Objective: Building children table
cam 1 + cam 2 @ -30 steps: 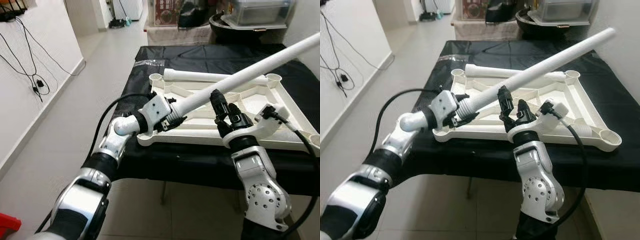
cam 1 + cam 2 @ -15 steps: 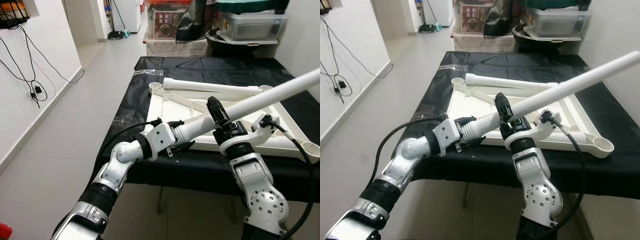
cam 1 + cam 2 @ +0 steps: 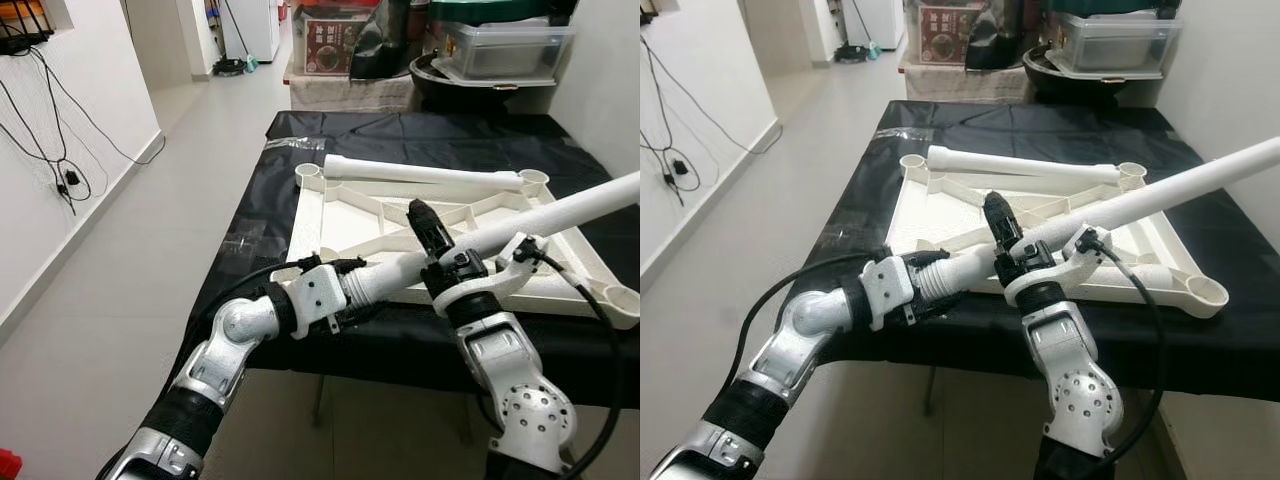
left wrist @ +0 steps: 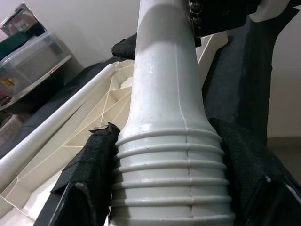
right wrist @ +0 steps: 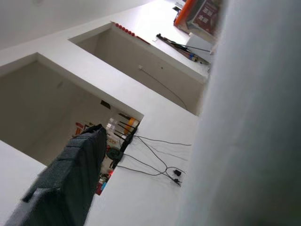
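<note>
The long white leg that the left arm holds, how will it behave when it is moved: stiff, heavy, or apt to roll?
The leg looks like stiff hollow plastic, so probably light. The left tool grips its ribbed end and the right tool is open around its middle, yet most juts out unsupported, so the tip may swing. Being round, it would likely roll if laid down.

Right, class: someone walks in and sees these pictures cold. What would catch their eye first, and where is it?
First, the long white table leg, slanting across the scene above the table's near edge. The left hand is shut on its ribbed end, and the right hand is open around it further along. Behind it, the upside-down white tabletop lies on the black-covered table, with a second white leg resting along its far edge.
</note>
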Robot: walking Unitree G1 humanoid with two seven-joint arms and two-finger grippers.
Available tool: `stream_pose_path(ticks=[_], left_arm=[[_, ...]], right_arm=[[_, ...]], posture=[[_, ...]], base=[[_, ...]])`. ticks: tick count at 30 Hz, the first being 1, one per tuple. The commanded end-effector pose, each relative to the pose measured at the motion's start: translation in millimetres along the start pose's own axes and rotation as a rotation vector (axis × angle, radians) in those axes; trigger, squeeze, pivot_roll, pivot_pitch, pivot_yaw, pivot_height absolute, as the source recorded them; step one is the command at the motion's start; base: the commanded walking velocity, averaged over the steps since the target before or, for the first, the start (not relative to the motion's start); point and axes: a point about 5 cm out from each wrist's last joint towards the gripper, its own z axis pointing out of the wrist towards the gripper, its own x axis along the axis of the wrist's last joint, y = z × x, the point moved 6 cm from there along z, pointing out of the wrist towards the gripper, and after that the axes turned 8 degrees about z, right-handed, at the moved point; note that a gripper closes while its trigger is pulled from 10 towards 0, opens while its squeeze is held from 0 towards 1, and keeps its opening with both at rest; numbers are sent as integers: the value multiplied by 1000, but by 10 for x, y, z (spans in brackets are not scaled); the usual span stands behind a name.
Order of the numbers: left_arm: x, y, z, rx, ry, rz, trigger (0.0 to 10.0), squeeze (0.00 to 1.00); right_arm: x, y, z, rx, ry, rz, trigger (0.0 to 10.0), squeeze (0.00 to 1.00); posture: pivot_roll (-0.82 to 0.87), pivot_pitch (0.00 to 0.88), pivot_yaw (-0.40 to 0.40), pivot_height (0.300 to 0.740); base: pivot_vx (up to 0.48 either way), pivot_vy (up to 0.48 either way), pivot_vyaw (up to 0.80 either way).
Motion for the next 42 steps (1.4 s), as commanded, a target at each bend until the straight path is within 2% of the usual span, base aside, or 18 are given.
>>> stream_pose_path(ticks=[1, 15, 20, 21, 23, 24, 31, 32, 34, 36, 37, 38, 39, 40, 42], left_arm=[[18, 70, -16, -32, 2, 1, 10000, 0], [-25, 117, -56, -48, -27, -13, 10000, 0], [-85, 105, -80, -42, -60, -49, 10000, 0], [-162, 99, -113, -37, -97, -89, 10000, 0], [-206, 87, -132, -23, -118, -105, 10000, 0], [-243, 85, -153, -16, -131, -121, 10000, 1000], [-416, 81, -243, -2, -213, -107, 10000, 1000], [-441, 80, -258, -2, -227, -104, 10000, 0], [-471, 58, -277, 16, -242, -118, 10000, 0], [-506, 20, -299, 54, -256, -152, 10000, 0], [-506, 20, -299, 54, -256, -152, 10000, 0], [-513, -1, -306, 85, -260, -174, 10000, 0], [-484, -2, -303, 116, -249, -209, 10000, 0], [-484, -2, -303, 116, -249, -209, 10000, 0], [-433, 7, -295, 156, -232, -252, 10000, 0]], right_arm=[[-42, -3, -4, 10, -17, 32, 0, 0], [10, 42, -14, 2, -6, 31, 0, 0], [38, 24, -8, 9, 3, 34, 0, 0], [76, -28, 2, 24, 18, 38, 0, 0], [100, -59, 11, 34, 26, 44, 0, 0], [124, -100, 21, 47, 34, 50, 0, 0], [237, -292, 73, 110, 68, 73, 0, 0], [254, -323, 76, 119, 73, 75, 0, 0], [281, -354, 83, 125, 82, 64, 0, 0], [373, -348, 95, 88, 117, -55, 0, 0], [373, -348, 95, 88, 117, -55, 0, 0], [428, -268, 106, 17, 139, -196, 10000, 0], [484, -165, 98, -65, 150, -382, 10000, 0], [484, -165, 98, -65, 150, -382, 10000, 0], [579, -45, 61, -162, 174, -641, 10000, 0]], posture=[[107, 0, -28, 740], [107, 0, -27, 740], [105, 0, -26, 740], [105, 0, -26, 740], [106, 0, -26, 740], [106, 0, -26, 740], [108, 0, -27, 740], [108, 0, -27, 740], [106, 0, -24, 740], [107, 0, -25, 740], [107, 0, -25, 740], [108, 0, -25, 740], [106, 0, -26, 740], [106, 0, -26, 740], [106, 0, -28, 740]], base=[[0, 0, 0], [0, 0, 0], [0, 0, 0], [0, 0, 0], [0, 0, 0], [0, 0, 0], [0, 0, 0], [0, 0, 0], [0, 0, 0], [0, 0, 0], [0, 0, 0], [0, 0, 0], [0, 0, 0], [0, 0, 0], [0, 0, 0]])
